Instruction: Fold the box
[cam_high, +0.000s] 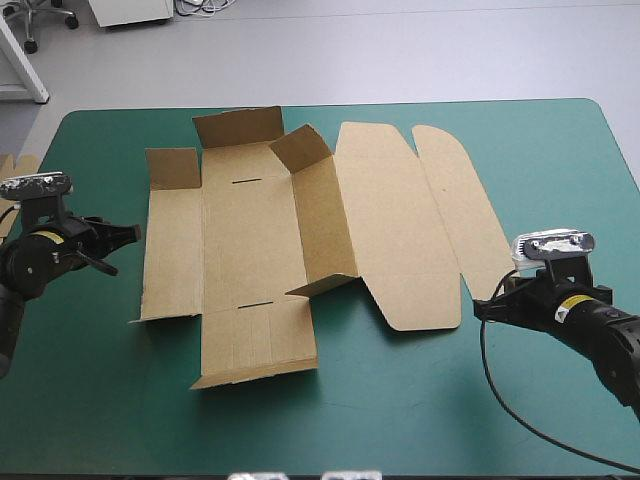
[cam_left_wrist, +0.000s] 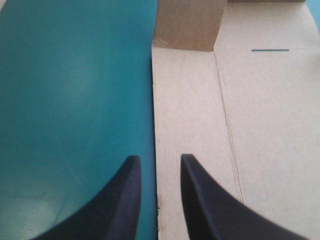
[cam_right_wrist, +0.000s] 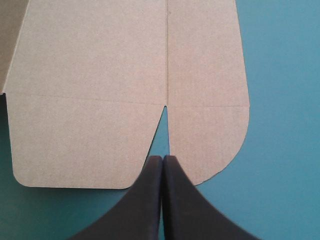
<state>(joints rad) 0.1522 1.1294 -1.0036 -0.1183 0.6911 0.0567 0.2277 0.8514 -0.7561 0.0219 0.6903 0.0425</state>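
Note:
The brown box (cam_high: 250, 230) lies as an open cut sheet in the middle of the teal-green table. Its centre wall (cam_high: 325, 215) and the far flaps (cam_high: 238, 127) stand partly raised, and the wide lid panel (cam_high: 400, 220) lies flat to the right. My left gripper (cam_high: 133, 232) is held well above the table at the sheet's left edge. In the left wrist view this gripper (cam_left_wrist: 160, 159) is open, with the box's edge (cam_left_wrist: 155, 125) running between its fingers and a raised flap (cam_left_wrist: 187, 25) ahead. My right gripper (cam_high: 480, 306) is shut, and its tip (cam_right_wrist: 163, 158) points at the notch in the lid's rounded edge (cam_right_wrist: 100, 75).
A strip of more brown board (cam_high: 15, 165) shows at the table's left edge. Bare teal-green cover (cam_high: 400, 410) runs along the near side in front of the box and to its right (cam_high: 570, 170).

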